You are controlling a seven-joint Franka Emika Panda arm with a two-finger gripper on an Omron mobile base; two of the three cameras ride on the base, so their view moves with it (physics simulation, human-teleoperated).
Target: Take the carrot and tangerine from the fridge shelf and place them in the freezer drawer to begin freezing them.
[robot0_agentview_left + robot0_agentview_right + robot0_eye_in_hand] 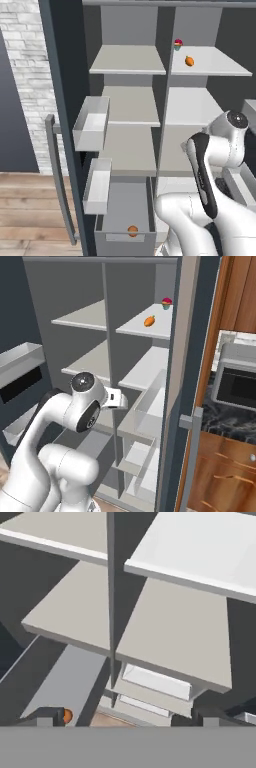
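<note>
Nearest the base, the white jointed arm point(220, 165) stands folded in front of the open fridge. In the hand view the gripper point(125, 714) shows two dark fingertips point(45, 716) set wide apart with nothing between them: released, holding nothing.

Low in the left compartment, the wide dark-grey freezer drawer point(125, 237) with its lighter grey front panel is pulled out. The small plain-orange round tangerine point(132, 230) lies on its floor just behind the front panel; in the hand view it sits beside the left fingertip.

On the open left door, two white open-topped door bins point(91, 125) are mounted one above the other, with a long grey bar handle point(60, 185) on the door's outer edge. Wooden plank flooring point(30, 210) runs left of the door, and a pale brick wall point(22, 65) rises behind it.

Inside, a dark vertical divider point(162, 110) splits the cabinet; dull grey boards point(130, 105) stack on the left, paler ones on the right.

Farthest, on the top right pale white-grey fridge shelf point(220, 62), the small orange green-tipped carrot point(189, 61) lies near the divider. Behind it, a small red-and-teal object point(178, 44) rests by the divider; what it is cannot be told.

In the right base view, beyond the right door, a wooden cabinet point(235, 291) stands over a dark speckled counter point(225, 421) carrying a grey microwave point(237, 381).
</note>
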